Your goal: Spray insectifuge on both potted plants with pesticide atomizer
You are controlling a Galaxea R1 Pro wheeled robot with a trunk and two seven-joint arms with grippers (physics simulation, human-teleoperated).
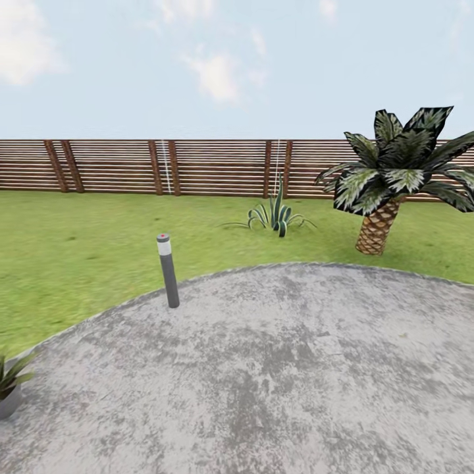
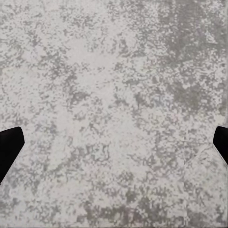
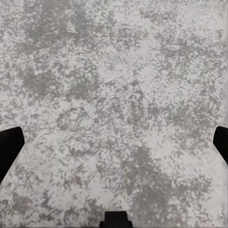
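**On the patio, atomizer not yet found**

At the far left edge of my head view, a potted plant (image 1: 9,385) sits on the patio (image 1: 263,368), cut off by the frame: a few pointed green leaves over a small grey pot. It looks like one of the two I must spray, though too little shows to be sure. Further right, a dark bollard light (image 1: 168,270) stands upright at the rim of the paving, where the lawn (image 1: 85,250) begins. Beyond it a spiky plant (image 1: 276,216) grows from the grass before the slatted fence (image 1: 197,168), and it is planted in the ground, not in a pot. At the right stands the palm (image 1: 395,178), which is not my target.

I cannot place the atomizer, so I cannot give its bearing or long axis. The relation that matters is the plant: it lies low and to my left, so my left arm is likely the nearer one once I turn that way.

My left gripper (image 2: 114,142) hangs over bare mottled paving, its fingers (image 2: 9,147) spread wide apart with nothing between them. My right gripper (image 3: 114,142) hangs likewise over the paving, its fingers (image 3: 9,147) wide apart and empty.

My judgement: I am searching, and should turn to look for the sprayer first.
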